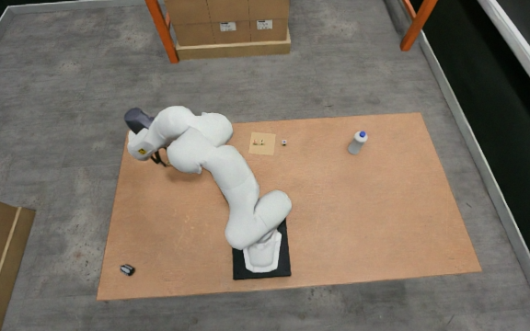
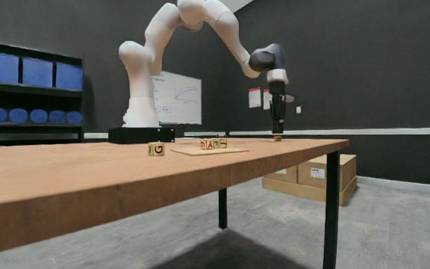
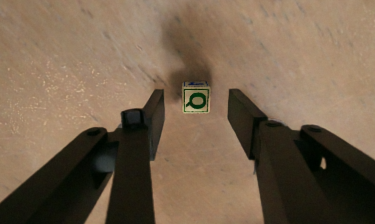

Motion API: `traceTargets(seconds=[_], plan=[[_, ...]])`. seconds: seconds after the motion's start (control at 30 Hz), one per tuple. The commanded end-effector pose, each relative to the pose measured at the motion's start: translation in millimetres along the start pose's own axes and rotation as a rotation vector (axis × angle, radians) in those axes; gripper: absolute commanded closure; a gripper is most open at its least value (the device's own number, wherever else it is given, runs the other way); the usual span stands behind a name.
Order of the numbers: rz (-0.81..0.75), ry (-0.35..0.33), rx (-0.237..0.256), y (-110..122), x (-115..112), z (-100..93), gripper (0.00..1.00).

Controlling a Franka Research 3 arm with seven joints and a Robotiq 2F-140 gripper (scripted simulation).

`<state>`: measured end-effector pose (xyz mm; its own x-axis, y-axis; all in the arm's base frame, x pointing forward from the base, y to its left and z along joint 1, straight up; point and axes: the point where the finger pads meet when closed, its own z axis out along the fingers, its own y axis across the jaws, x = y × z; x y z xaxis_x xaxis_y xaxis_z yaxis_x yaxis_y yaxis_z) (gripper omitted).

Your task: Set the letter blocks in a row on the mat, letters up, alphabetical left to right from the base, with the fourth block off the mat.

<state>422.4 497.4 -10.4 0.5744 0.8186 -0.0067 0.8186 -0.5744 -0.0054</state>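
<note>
A small wooden cube, the green-lettered block (image 3: 196, 98), sits on the matt brown worktop (image 1: 366, 216) near its far left edge, its top showing a green Q-like mark in a square frame. The gripper (image 3: 195, 117) hangs above it, dark flat fingers partly apart on either side and clear of it, holding nothing. In the top view the white arm hides this block. On the thin pale mat (image 1: 262, 143) stand two blocks (image 2: 213, 143); their top letters are too small to read. A block marked G (image 2: 156, 149) stands off the mat. A white bottle (image 1: 357, 142) with blue cap stands well apart.
</note>
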Motion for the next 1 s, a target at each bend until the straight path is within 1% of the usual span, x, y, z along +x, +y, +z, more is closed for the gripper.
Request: traceTargets(seconds=[0.0,0.3,0.7,0.97], plan=[[0.004,0.003,-0.002,1.3,1.2,-0.7,0.57],[0.004,0.003,-0.001,1.3,1.2,4.7,0.57],[0.004,0.003,-0.001,1.3,1.3,26.6,0.57],[0.004,0.003,-0.001,1.3,1.3,31.5,0.57]])
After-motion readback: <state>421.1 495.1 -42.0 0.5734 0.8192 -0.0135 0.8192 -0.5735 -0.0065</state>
